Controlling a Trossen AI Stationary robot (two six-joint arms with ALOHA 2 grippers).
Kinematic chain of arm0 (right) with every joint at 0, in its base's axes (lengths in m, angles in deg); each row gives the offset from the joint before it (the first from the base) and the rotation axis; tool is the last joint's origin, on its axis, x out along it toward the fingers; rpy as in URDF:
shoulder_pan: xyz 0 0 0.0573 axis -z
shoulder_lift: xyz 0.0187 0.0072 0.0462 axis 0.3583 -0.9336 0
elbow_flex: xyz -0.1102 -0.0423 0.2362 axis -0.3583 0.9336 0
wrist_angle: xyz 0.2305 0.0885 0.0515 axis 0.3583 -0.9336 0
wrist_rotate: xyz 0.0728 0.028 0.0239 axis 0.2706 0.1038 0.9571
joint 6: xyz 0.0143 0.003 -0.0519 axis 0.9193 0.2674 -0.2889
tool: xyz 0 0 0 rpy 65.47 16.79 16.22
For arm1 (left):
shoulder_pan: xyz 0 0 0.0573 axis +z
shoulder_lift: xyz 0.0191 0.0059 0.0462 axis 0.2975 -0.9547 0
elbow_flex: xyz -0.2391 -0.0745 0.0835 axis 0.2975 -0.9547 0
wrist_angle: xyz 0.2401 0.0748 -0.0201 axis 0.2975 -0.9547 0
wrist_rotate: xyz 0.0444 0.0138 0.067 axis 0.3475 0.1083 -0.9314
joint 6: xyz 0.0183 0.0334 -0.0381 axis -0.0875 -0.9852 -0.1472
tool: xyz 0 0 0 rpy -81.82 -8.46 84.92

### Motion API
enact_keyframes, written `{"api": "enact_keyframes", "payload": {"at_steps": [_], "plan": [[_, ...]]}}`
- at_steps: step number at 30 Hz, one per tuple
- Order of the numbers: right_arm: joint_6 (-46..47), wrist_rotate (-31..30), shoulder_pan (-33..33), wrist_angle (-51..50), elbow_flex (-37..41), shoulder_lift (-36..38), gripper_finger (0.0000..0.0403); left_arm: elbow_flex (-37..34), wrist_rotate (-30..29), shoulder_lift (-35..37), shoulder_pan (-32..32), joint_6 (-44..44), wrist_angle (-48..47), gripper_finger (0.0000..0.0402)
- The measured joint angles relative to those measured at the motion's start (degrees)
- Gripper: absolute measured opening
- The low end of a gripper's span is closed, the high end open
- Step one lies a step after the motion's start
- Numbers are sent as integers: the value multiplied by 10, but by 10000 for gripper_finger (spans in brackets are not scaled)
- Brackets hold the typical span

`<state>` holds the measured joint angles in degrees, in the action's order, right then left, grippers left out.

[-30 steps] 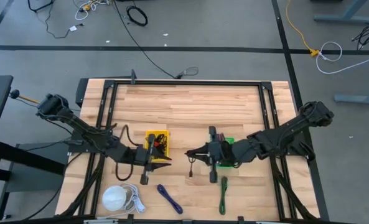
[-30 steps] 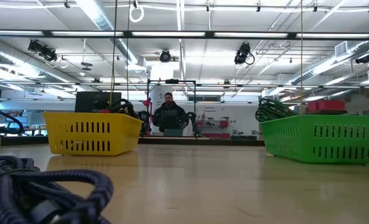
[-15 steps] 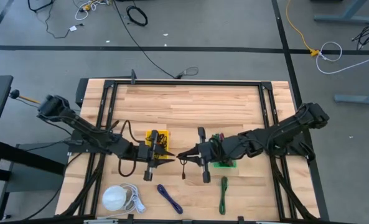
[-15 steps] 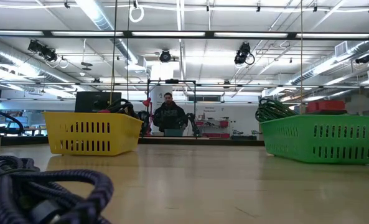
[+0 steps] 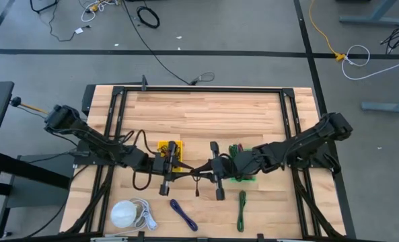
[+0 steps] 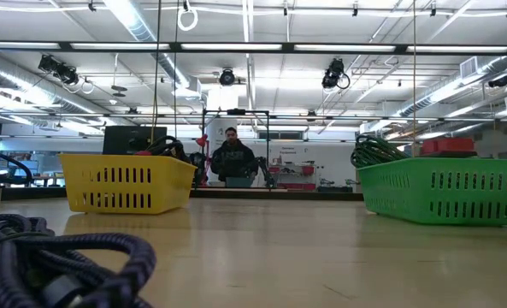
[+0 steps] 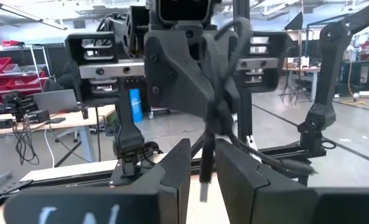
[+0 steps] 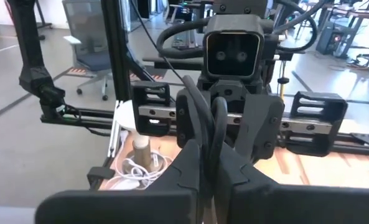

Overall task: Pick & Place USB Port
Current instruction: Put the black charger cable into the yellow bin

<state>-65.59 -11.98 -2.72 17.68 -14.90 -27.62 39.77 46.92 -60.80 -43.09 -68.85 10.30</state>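
Left gripper (image 5: pixel 188 172) part open around thin black cable (image 5: pixel 198 176) | right gripper (image 5: pixel 198 171) pinching it (mid-table)

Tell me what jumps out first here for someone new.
The two arms meeting nose to nose at the table's middle, left pincer part open around and right pincer shut on one dark cable that dangles between them. A yellow basket and a green basket sit just behind them.

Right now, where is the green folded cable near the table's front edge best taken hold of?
Probably at the middle of the green folded cable, coming straight down with the fingers across its narrow width: it lies flat and nearly straight, with nothing close beside it. The right gripper is nearer but is shut on a thin black cable.
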Motion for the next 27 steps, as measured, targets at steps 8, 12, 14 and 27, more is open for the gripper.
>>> {"api": "enact_keyframes", "payload": {"at_steps": [8,12,14,27], "plan": [[0,29,12,21,0,-16,11,0,6,0,-1,0,-6,81],[-2,33,20,19,0,-17,11,0,17,0,0,0,-7,81],[-2,35,25,15,0,-17,11,0,13,0,0,0,-9,88],[20,58,49,-4,0,0,11,0,-4,1,18,0,-20,198]]}}
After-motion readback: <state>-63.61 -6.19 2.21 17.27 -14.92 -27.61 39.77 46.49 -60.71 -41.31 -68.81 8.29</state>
